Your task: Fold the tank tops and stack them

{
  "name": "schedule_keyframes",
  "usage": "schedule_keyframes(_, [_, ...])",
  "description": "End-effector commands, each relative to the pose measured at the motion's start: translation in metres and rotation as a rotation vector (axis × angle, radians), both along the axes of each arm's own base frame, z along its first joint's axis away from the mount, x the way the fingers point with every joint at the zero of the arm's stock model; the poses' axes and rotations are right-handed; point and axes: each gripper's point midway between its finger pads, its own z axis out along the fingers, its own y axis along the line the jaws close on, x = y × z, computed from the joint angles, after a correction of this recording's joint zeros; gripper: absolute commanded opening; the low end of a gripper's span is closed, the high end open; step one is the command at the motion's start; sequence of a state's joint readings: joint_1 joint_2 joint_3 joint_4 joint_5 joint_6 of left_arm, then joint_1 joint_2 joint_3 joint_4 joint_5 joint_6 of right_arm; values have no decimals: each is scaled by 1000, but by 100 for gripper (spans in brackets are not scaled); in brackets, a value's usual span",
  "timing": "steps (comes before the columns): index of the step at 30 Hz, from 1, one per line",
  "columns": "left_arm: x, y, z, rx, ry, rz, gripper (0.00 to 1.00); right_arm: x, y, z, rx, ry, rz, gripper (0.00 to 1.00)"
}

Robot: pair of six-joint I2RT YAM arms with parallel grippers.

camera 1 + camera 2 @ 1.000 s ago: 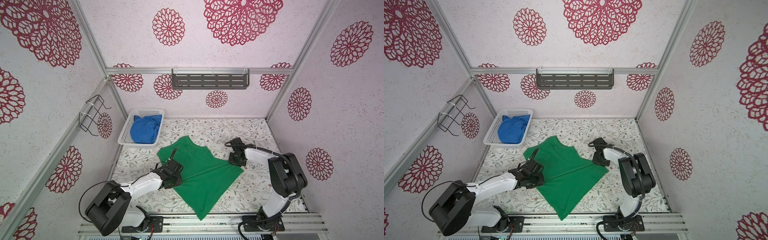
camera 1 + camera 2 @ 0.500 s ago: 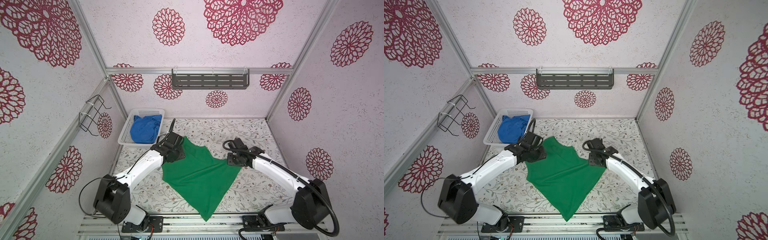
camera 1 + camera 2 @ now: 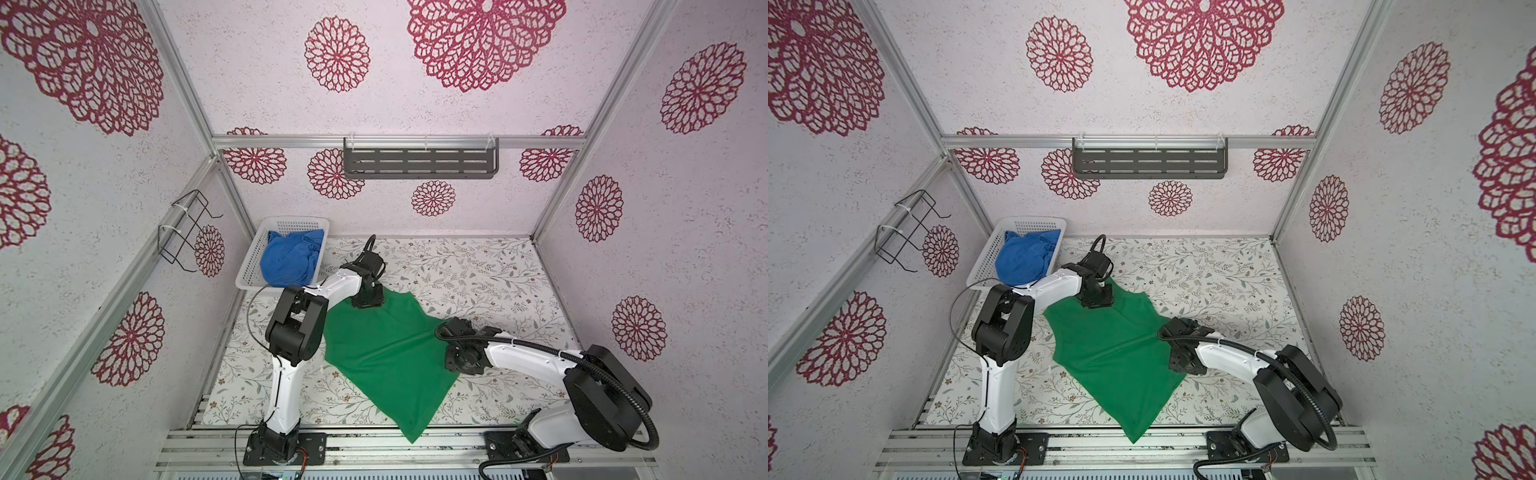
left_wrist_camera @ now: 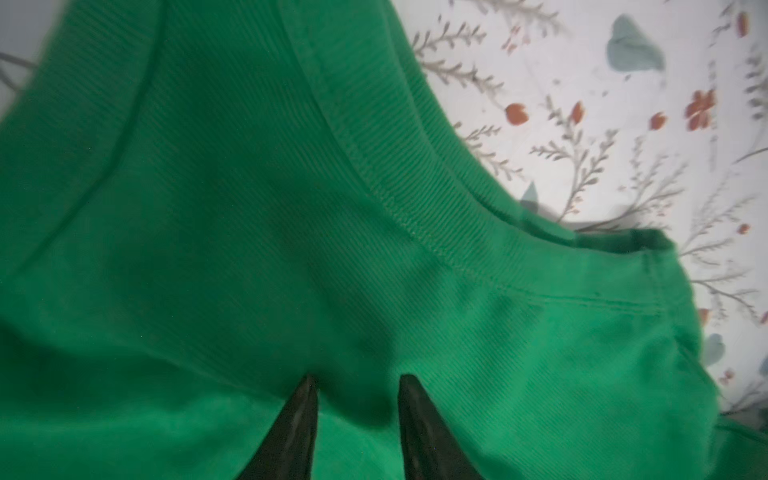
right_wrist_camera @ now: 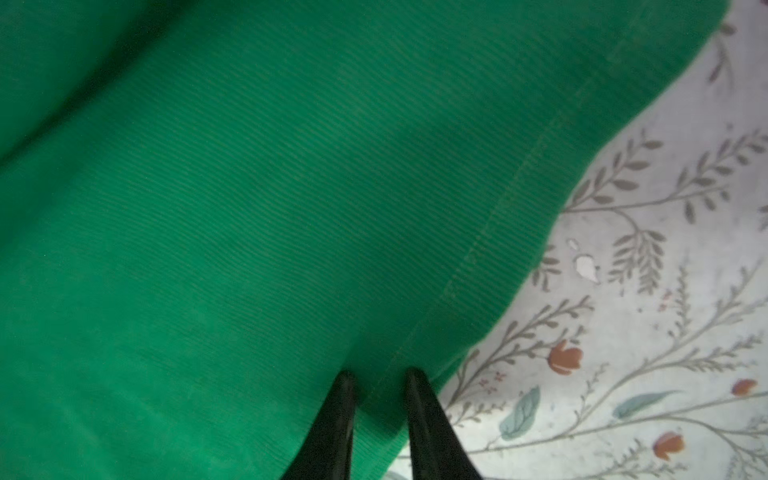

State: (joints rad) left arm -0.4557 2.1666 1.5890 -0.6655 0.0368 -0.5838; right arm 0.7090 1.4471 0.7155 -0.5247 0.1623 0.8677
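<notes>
Left gripper [image 4: 357, 378] and right gripper [image 5: 379, 374], jaws narrowly parted, each move over the green tank top [image 3: 382, 349], which lies loose on the floral table [image 3: 478, 274]. Grip the top, then pull apart evenly, keeping low, until creases flatten. The fabric is a limp, fine-ribbed knit with stitched hems. Beyond the left gripper, the blue tank top [image 3: 291, 257] sits crumpled in the perforated basket [image 3: 299, 222].

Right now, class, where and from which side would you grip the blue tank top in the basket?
Pinch the highest bunched fold of the blue tank top, coming straight down from above: it lies heaped in the basket, whose walls probably block the sides.
</notes>
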Motion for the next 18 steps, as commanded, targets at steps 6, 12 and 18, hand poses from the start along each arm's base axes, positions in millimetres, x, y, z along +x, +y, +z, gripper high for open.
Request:
schedule_keyframes(6, [16, 16, -23, -30, 21, 114, 37, 0, -90, -18, -191, 48, -193, 28])
schedule_keyframes(12, [38, 50, -23, -47, -36, 271, 37, 22, -127, -16, -222, 31, -227, 27])
schedule_keyframes(18, [55, 53, -7, -46, -106, 325, 37, 80, -134, 1, -252, -22, -126, 26])
